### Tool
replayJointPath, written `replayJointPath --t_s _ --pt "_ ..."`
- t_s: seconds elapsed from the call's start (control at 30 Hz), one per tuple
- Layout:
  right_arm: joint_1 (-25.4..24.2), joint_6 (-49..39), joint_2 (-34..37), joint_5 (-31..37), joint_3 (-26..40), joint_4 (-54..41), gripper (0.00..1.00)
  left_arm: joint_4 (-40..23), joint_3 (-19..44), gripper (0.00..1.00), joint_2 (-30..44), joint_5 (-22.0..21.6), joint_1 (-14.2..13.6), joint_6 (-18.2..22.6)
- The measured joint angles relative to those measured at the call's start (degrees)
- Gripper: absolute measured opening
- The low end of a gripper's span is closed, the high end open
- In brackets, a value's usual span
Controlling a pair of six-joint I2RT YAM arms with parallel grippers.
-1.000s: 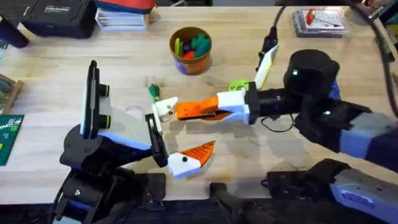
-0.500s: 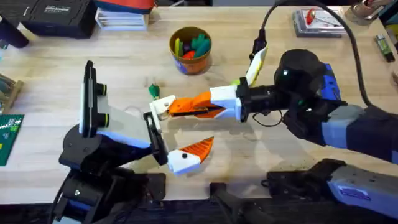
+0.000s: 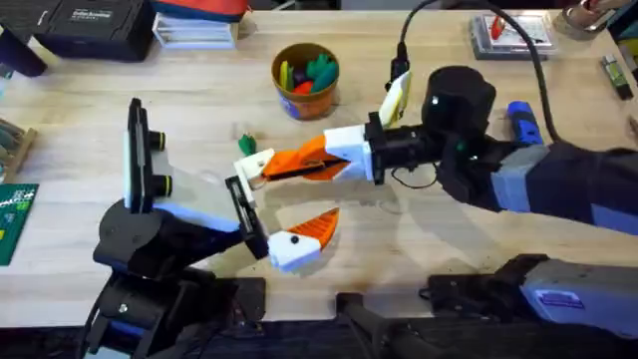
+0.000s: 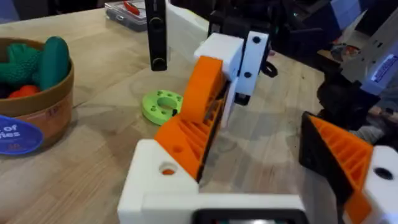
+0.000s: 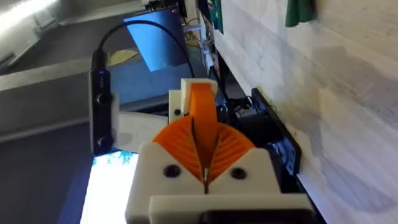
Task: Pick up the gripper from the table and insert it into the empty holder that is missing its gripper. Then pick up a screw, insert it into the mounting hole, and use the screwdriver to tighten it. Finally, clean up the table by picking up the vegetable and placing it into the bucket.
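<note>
Wooden table (image 3: 90, 120). Right gripper (image 3: 274, 170) clenched on orange gripper (image 5: 200, 102), tip at holder (image 3: 253, 170). Left gripper (image 3: 286, 206) fingers spread. Risk: tilted entry jams in holder; push knocks vegetable (image 3: 245, 147) just beside holder.

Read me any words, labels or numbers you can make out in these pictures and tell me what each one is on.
"of" and below it "ies", the visible end of a cut-off line: blue round label on the bucket, left wrist view.
White lettering on the black case, overhead view: too blurred to read.
White markings on the green board at the table's edge: too small to read.
</note>
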Motion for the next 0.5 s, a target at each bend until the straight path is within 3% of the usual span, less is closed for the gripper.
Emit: replayJointPath --t_s 0.5 --pt "0.42 1.65 1.22 1.37 1.28 1.57 0.006 0.2 0.0 0.986 -0.01 -1.76 0.07 0.31"
